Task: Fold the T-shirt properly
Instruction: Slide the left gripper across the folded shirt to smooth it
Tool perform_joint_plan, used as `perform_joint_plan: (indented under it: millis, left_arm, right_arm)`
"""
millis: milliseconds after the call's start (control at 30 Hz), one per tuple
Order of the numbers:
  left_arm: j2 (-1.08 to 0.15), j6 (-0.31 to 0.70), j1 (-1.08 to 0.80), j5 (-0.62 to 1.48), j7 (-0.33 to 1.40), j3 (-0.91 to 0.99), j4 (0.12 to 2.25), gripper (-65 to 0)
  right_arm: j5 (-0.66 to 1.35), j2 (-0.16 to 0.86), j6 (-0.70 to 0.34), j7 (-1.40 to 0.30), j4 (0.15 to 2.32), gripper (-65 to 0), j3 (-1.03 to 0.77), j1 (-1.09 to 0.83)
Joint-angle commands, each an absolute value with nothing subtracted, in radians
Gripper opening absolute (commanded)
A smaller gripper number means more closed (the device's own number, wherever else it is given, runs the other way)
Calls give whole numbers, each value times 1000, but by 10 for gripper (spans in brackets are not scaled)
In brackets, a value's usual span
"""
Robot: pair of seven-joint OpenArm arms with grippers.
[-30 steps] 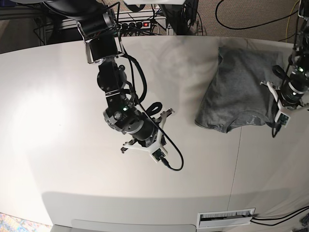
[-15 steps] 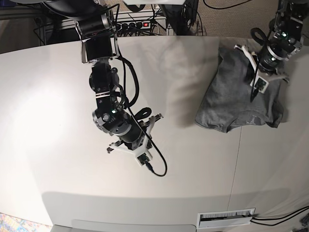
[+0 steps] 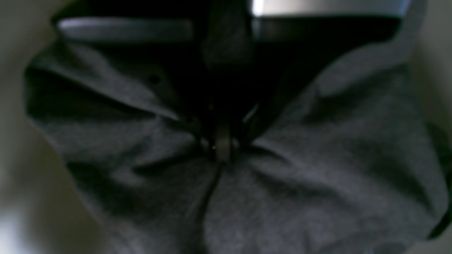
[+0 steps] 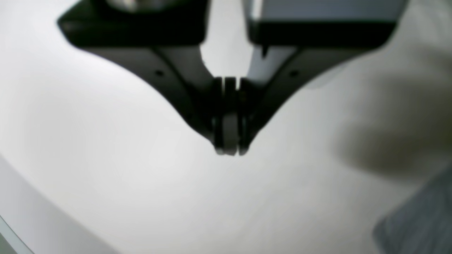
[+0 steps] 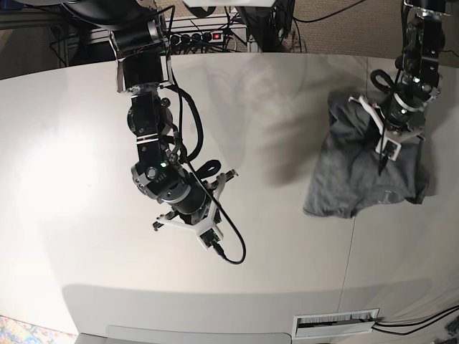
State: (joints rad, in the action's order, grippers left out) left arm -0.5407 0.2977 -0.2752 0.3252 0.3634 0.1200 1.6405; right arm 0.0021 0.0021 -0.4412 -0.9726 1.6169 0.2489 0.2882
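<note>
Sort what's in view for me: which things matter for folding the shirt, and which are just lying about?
For the job:
- T-shirt, bunched at the table's far side
- left claw, shut, pushing against the shirt fabric
- right claw, shut, empty, over bare table

Just lying about:
- power strip and cables behind the table
- slotted white panel at the near edge

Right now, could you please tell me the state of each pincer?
Left pincer: shut, pushing against the T-shirt, cloth bunched at its tips.
Right pincer: shut, holding nothing, above the bare table.
</note>
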Motion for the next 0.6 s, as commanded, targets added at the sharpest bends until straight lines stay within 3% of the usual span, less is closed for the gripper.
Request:
perform_joint_plan:
  millis: [0,367,567]
  left_arm:
    - [-557,306,-242,329,334,127,1643,-650]
    - [-542,425,22,326,318,126,1346,-650]
    - [-578,522,10,457,427,127,1426,-650]
  right_arm:
    - [10,1,-437,-958,1636,-650,247,315]
    - [7,1,-437,-996,1637,-650,247,310]
    - [7,27,-437,-982,1637,-650,247,311]
